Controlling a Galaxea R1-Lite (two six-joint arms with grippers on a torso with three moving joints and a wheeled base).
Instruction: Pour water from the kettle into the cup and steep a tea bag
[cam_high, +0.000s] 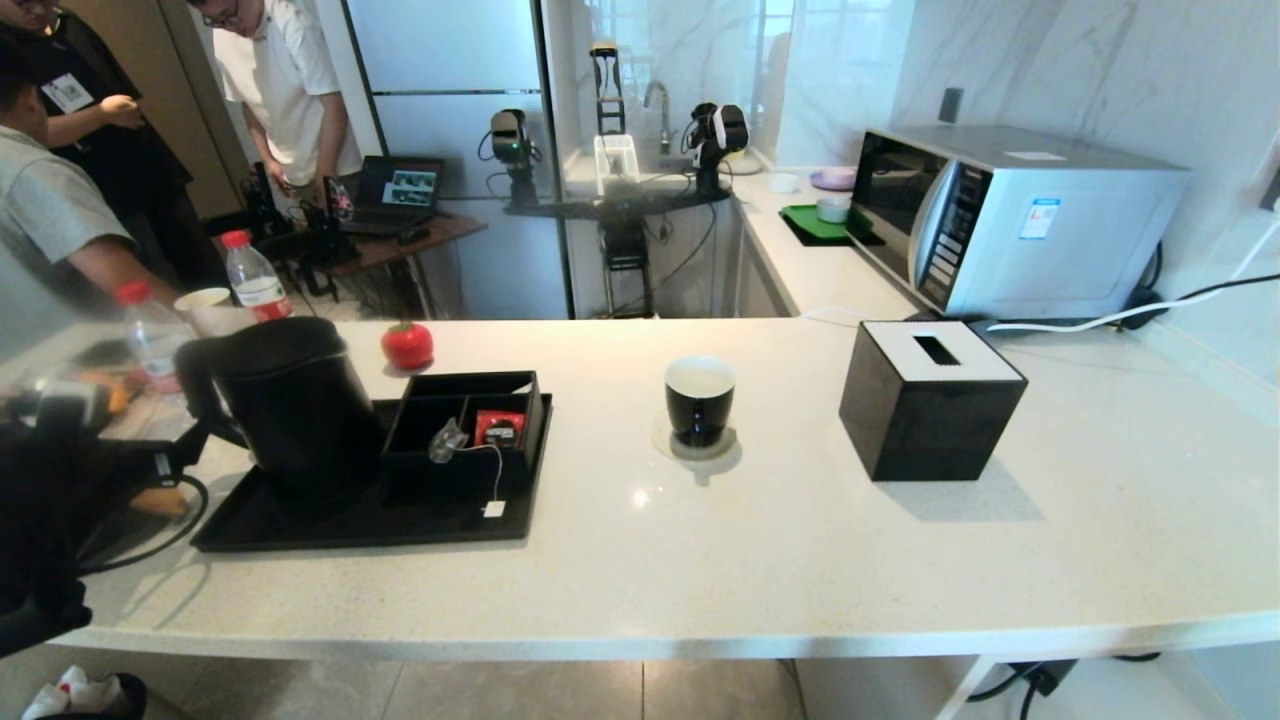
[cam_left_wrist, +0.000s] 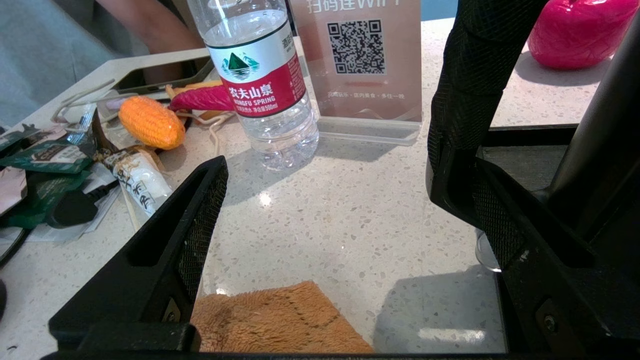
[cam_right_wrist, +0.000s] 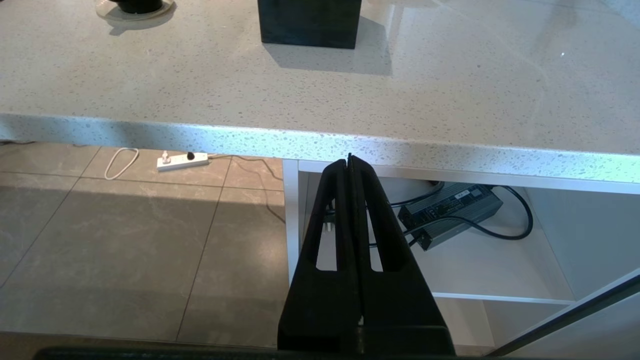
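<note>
The tall black kettle (cam_high: 290, 400) stands on a black tray (cam_high: 300, 525) at the left of the counter. Its loop handle (cam_left_wrist: 467, 85) lies just past one fingertip (cam_left_wrist: 452, 192) of my left gripper (cam_left_wrist: 325, 175), which is open with an orange cloth on the counter between its fingers. In the head view this gripper (cam_high: 185, 445) sits right beside the handle. The black cup (cam_high: 699, 400) with a white inside stands on a clear coaster at mid-counter. The tea bag (cam_high: 447, 440) hangs over the edge of the black organiser, its string running down to the tag (cam_high: 494, 509). My right gripper (cam_right_wrist: 349, 161) is shut and empty, higher than the counter top, just out past its front edge.
A black tissue box (cam_high: 930, 400) stands right of the cup, a microwave (cam_high: 1010, 220) behind it. The organiser (cam_high: 470, 420) holds a red sachet (cam_high: 498, 427). A red ornament (cam_high: 407, 344), water bottle (cam_left_wrist: 265, 80), QR sign (cam_left_wrist: 357, 60), orange cloth (cam_left_wrist: 280, 320) and snack clutter (cam_left_wrist: 75, 165) surround the left gripper.
</note>
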